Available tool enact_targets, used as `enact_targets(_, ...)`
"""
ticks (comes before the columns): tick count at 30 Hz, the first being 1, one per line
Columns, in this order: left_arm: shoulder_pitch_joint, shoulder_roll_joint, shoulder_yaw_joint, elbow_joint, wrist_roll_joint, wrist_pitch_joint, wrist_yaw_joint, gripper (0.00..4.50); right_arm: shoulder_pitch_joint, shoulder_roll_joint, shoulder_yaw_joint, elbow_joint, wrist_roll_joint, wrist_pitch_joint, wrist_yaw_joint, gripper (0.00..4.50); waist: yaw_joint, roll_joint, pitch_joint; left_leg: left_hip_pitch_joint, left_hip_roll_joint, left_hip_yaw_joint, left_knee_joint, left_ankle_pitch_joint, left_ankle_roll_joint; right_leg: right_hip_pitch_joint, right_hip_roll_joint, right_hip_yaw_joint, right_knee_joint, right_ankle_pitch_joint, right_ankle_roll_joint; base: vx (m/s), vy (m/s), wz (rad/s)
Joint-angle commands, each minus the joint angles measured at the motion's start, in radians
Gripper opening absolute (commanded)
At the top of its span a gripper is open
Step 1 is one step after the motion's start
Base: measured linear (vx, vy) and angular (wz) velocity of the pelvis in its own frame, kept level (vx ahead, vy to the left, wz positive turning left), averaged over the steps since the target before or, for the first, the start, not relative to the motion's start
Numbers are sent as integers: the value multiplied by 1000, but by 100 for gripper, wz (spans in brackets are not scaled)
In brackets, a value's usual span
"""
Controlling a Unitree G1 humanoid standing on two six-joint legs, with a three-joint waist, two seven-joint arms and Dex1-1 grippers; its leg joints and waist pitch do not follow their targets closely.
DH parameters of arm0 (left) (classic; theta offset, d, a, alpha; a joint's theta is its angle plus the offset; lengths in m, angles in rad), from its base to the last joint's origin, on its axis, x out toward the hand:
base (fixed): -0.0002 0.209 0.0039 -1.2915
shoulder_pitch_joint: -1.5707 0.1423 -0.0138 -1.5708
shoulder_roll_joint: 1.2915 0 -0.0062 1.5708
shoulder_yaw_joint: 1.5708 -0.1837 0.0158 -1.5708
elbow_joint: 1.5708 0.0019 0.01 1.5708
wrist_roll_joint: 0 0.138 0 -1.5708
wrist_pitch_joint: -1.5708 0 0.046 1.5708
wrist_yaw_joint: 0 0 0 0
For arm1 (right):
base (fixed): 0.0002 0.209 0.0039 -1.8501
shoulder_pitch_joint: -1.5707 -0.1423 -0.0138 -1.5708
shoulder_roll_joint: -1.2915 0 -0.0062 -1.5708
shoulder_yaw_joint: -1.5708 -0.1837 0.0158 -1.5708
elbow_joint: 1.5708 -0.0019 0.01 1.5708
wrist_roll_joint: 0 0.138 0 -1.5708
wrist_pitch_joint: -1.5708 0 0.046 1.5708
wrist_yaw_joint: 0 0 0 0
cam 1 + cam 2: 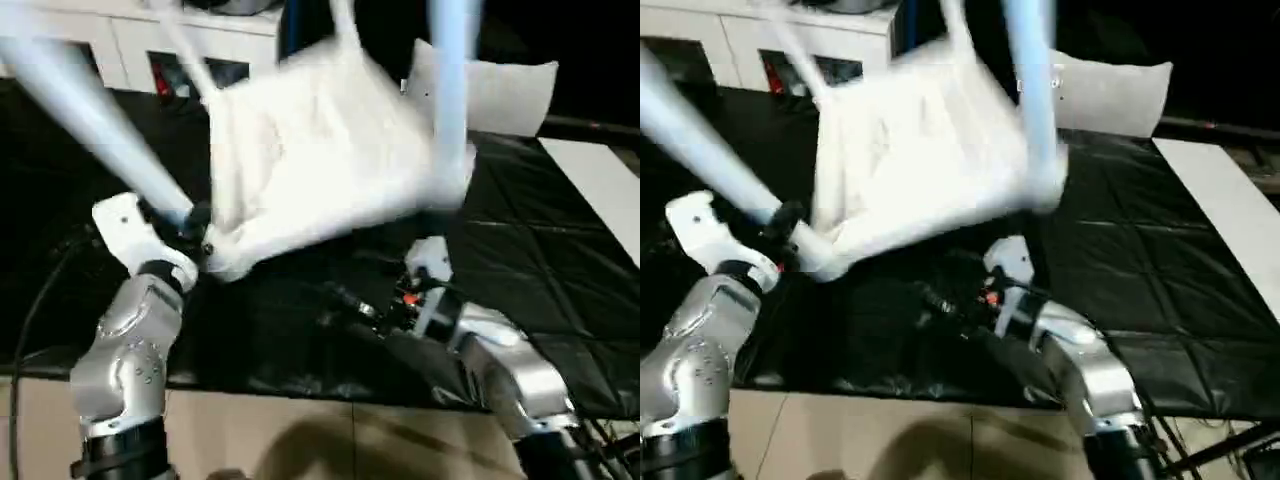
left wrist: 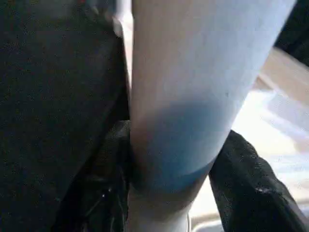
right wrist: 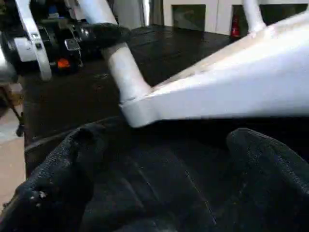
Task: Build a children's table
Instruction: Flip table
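The children's table [image 1: 320, 150] is white and hangs tilted above the black mat, underside up and legs pointing up and outward. My left gripper [image 1: 195, 225] is shut on one leg [image 1: 90, 110] just above its corner socket [image 1: 225, 255]. In the left wrist view that leg [image 2: 193, 96] sits between my two black fingers [image 2: 246, 188]. Another leg [image 1: 450, 70] rises at the far right corner. My right gripper [image 1: 350, 305] is low over the mat under the table's near edge, open and holding nothing. In the right wrist view its fingers [image 3: 63, 183] stand wide apart below the tabletop's rim [image 3: 217, 101].
A black quilted mat [image 1: 540, 260] covers the work area. A white cabinet with glass doors [image 1: 130, 45] stands at the back left and a white cushion [image 1: 500, 90] at the back right. A white board [image 1: 610, 190] lies at the right edge, with tan floor [image 1: 300, 440] in front.
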Motion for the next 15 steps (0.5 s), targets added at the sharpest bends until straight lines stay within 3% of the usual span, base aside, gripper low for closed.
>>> enact_targets(1,24,-25,0,26,-46,85,2,195,0,-11,-21,-8,3,18,-2,450,2,3,-42,-8,72,-32,-80,-207,38,29,-110,65,-117,-534,8,0,0,0)
enact_targets(6,20,-45,-2,3,-74,163,-1,195,-56,37,-71,90,-29,23,-139,450,-3,0,-48,-9,77,-34,-86,-179,28,33,-114,72,-98,-412,-41,0,0,0)
enact_targets(9,2,-43,-6,11,-111,187,14,195,-107,83,-92,136,-6,13,-185,450,2,-2,-51,-11,73,-29,-83,-142,37,38,-113,75,-93,-362,-51,0,0,0)
enact_targets(12,0,-38,-9,15,-129,191,17,195,-133,104,-107,167,10,8,-200,450,5,-1,-52,-10,74,-28,-84,-122,40,38,-113,77,-88,-341,-59,0,0,0)
enact_targets(13,0,-39,-5,13,-135,201,19,195,-150,112,-118,187,11,7,-215,450,7,-8,-52,-9,77,-26,-84,-119,39,38,-113,77,-88,-335,-59,0,0,0)
enact_targets(15,-2,-41,2,8,-136,215,16,195,-187,131,-145,233,29,20,-241,450,8,-2,-51,-7,77,-27,-86,-125,33,37,-113,77,-86,-338,-67,0,0,0)
